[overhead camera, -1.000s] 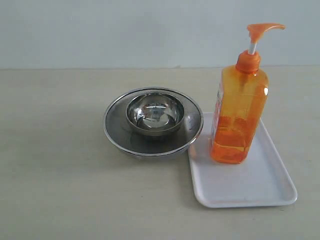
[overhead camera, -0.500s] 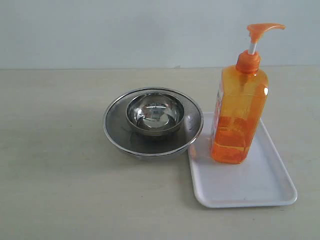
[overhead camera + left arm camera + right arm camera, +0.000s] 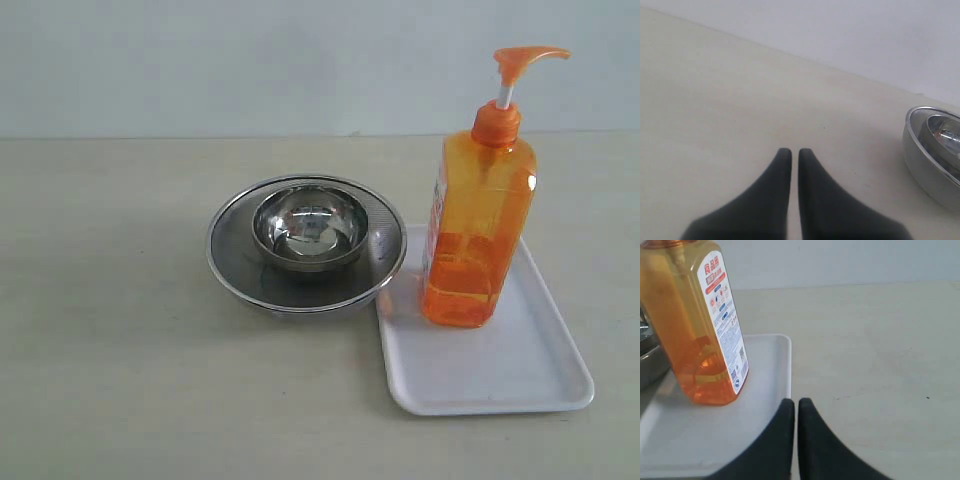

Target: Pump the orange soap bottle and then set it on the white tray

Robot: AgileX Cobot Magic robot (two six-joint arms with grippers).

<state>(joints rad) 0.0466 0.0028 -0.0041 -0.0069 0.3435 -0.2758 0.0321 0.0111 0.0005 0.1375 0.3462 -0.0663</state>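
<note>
Nothing has shifted over the last second: the exterior view reads the same throughout. Orange soap bottle stands upright on the white tray, toward the tray's far end on the side nearest the bowls, its pump head raised on the stem with the spout pointing right. Small steel bowl sits nested inside the large steel bowl, whose rim appears to touch or slightly overlap the tray's edge. My left gripper has its jaws drawn together with only a thin slit between them, holding nothing, over bare tabletop, well apart from the bowls. My right gripper is likewise pressed together and empty, near the tray's rim, clear of the bottle. Neither arm shows in the exterior view. Judgement: with the bottle already seated on the tray and both grippers off it and idle, the placing looks done. Whether the pump stroke was made I cannot tell from this. No soap is visible on the tray or in the bowls. No step seems left to do.
</note>
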